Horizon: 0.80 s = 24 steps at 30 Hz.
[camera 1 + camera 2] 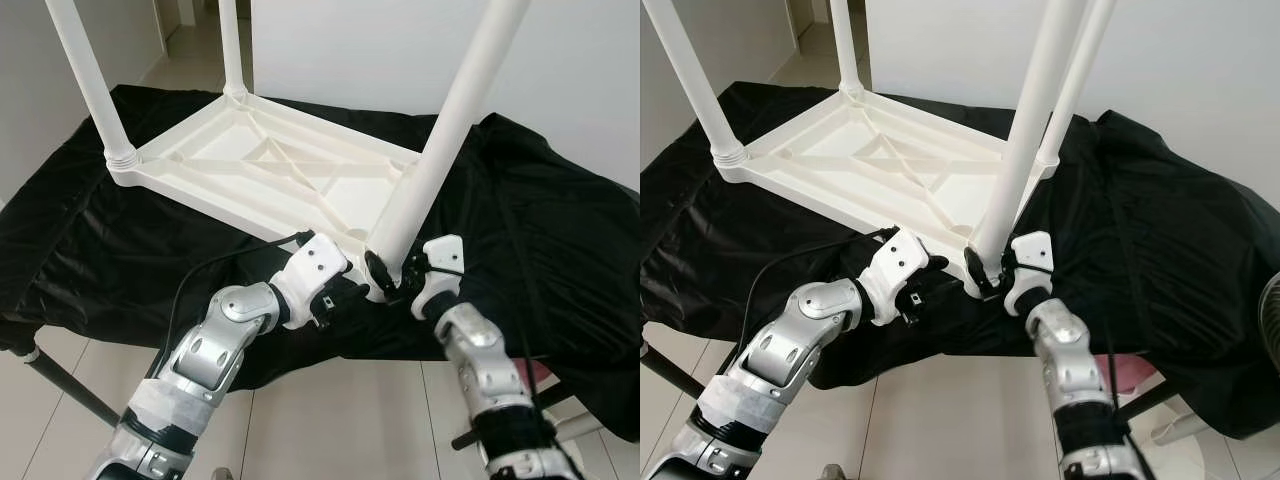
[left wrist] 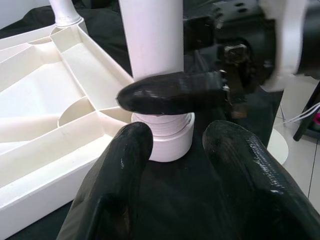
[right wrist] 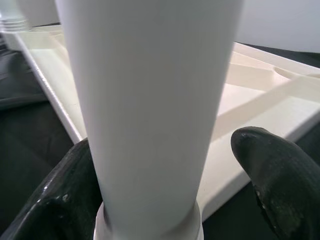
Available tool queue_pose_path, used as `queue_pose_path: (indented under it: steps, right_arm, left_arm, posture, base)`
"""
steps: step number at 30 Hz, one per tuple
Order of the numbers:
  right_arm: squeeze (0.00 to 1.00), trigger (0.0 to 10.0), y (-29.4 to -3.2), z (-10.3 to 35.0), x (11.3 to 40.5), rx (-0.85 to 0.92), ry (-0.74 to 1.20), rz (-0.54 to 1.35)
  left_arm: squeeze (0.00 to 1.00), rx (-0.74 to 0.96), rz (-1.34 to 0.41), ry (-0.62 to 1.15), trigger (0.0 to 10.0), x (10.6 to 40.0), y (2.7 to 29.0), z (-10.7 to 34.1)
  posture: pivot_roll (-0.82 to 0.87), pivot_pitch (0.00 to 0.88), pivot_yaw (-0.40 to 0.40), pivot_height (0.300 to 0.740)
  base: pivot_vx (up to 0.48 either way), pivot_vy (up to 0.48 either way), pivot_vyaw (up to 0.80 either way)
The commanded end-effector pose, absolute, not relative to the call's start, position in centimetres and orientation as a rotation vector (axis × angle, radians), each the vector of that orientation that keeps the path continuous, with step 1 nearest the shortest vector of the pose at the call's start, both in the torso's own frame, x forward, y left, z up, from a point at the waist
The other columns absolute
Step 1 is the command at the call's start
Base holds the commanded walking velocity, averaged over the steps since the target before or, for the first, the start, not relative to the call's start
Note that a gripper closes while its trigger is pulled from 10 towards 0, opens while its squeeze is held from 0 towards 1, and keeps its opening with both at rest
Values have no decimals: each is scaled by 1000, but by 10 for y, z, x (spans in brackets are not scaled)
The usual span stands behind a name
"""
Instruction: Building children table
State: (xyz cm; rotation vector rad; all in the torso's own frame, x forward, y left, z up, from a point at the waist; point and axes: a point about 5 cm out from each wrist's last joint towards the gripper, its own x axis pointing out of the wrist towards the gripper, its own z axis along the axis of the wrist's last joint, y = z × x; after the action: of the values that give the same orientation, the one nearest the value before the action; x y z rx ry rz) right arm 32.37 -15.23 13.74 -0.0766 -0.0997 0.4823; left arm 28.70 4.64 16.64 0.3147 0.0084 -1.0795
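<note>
A white plastic table (image 1: 300,170) lies upside down on a black cloth (image 1: 560,230), legs pointing up. The near-corner leg (image 1: 440,130) stands in its corner socket (image 2: 170,137), with thread rings showing just above the socket. My right gripper (image 1: 388,275) straddles the base of this leg. In the right wrist view one finger (image 3: 55,200) touches the leg and the other finger (image 3: 280,180) stands a little off it. My left gripper (image 1: 345,292) is open just in front of the same corner, nothing between its fingers (image 2: 120,170).
Two more legs (image 1: 90,80) (image 1: 230,50) rise from the far corners, and a fourth leg (image 1: 1080,70) stands behind the near one. The cloth-covered surface ends just below the grippers, above tiled floor (image 1: 330,420). A dark support pole (image 1: 60,385) slants at lower left. A white wall stands behind.
</note>
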Motion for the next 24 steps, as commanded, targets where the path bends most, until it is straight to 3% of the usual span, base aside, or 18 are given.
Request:
queue_pose_path:
  steps: [1,9,10,24]
  right_arm:
    - [0,10000,-150,131,326,-80,-66,561]
    - [0,10000,-144,132,336,-106,-64,625]
    - [0,0,-142,132,338,-98,-60,638]
    - [0,0,-149,125,340,-64,-60,602]
  left_arm:
    - [0,325,-1105,14,10000,285,44,165]
    - [0,326,-1100,10,10000,285,45,167]
    - [0,326,-1094,11,10000,285,46,167]
    - [0,323,-1074,16,10000,286,50,166]
  posture:
    - [14,15,-63,740]
    - [22,15,-63,740]
    - [33,18,-68,740]
    - [30,34,-64,740]
  base:
    - [0,0,0]
    - [0,0,0]
    - [0,0,0]
    - [0,0,0]
